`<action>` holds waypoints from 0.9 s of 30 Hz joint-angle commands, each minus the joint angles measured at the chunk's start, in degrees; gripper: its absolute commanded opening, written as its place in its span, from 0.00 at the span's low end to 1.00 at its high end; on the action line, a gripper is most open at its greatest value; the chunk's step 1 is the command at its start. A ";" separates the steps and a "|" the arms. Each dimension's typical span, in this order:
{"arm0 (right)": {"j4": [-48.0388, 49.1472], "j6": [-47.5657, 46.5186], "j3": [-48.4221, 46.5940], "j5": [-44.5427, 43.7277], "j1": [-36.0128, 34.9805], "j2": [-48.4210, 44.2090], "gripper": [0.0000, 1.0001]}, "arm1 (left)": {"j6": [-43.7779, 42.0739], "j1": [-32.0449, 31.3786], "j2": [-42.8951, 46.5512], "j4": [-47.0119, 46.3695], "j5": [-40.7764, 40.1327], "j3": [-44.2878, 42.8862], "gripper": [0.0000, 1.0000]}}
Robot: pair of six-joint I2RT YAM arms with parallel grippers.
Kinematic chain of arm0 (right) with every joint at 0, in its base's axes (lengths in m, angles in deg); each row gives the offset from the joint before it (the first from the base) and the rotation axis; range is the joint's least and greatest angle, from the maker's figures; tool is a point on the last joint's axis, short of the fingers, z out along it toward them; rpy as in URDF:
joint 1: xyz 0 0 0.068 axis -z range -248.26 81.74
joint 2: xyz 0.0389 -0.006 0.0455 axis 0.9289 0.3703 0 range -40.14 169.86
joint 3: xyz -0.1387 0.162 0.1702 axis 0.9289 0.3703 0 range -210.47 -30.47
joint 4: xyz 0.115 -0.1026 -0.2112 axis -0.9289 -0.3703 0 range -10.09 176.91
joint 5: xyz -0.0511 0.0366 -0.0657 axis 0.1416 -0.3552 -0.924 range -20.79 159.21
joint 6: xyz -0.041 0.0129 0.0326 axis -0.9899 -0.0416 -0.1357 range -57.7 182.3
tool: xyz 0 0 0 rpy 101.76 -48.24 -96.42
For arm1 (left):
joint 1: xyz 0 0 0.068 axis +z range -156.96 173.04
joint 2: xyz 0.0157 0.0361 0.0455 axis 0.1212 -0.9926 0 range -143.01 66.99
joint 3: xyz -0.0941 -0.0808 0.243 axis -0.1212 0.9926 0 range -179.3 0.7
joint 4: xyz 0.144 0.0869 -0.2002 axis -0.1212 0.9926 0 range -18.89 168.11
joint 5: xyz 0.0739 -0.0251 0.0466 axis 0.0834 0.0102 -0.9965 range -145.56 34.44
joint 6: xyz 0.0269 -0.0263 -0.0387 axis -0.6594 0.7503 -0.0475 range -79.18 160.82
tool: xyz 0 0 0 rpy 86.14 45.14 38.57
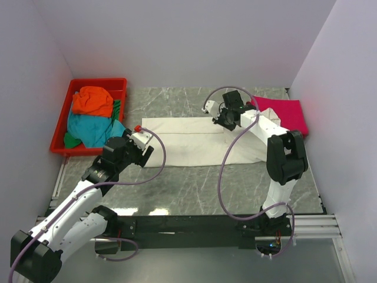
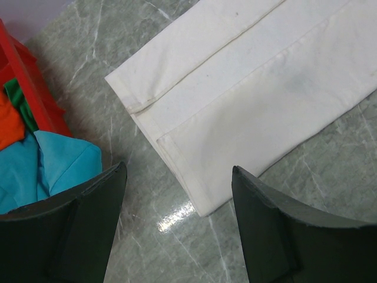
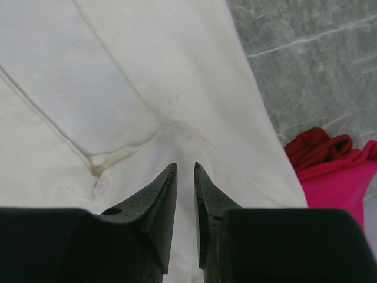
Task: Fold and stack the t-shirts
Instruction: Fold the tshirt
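cream-white shirt (image 1: 188,147), red tray (image 1: 100,81), grey marbled table (image 1: 177,188)

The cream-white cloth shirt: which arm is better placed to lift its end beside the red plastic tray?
Left. The left gripper hovers wide open at that end of the cream-white cloth shirt; the right gripper is toward the far end, by the magenta-pink shirt, jaws barely apart.

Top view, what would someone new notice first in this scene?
A long cream-white shirt lies folded into a strip across the middle of the marble table. The right hand hangs low over its right part, and the left hand is wide open above its left corner. At the far left, a red tray holds an orange shirt and a teal shirt, and a bright pink shirt lies at the far right.
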 commanded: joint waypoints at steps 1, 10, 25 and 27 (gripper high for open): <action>0.74 2.79 0.75 1.64 2.53 -2.15 0.28 | 0.39 -0.21 0.31 -1.87 1.27 -1.18 0.77; -10.32 7.89 -0.65 9.39 16.95 -6.19 0.31 | 0.57 -0.21 0.49 -1.70 2.84 -1.53 0.77; -14.20 13.43 -5.14 15.46 25.58 0.48 0.36 | 0.57 -0.21 0.66 -1.79 2.85 -1.35 0.77; -14.03 13.69 -5.58 15.02 25.58 1.54 0.36 | 0.57 -0.21 0.49 -1.70 2.85 -1.44 0.77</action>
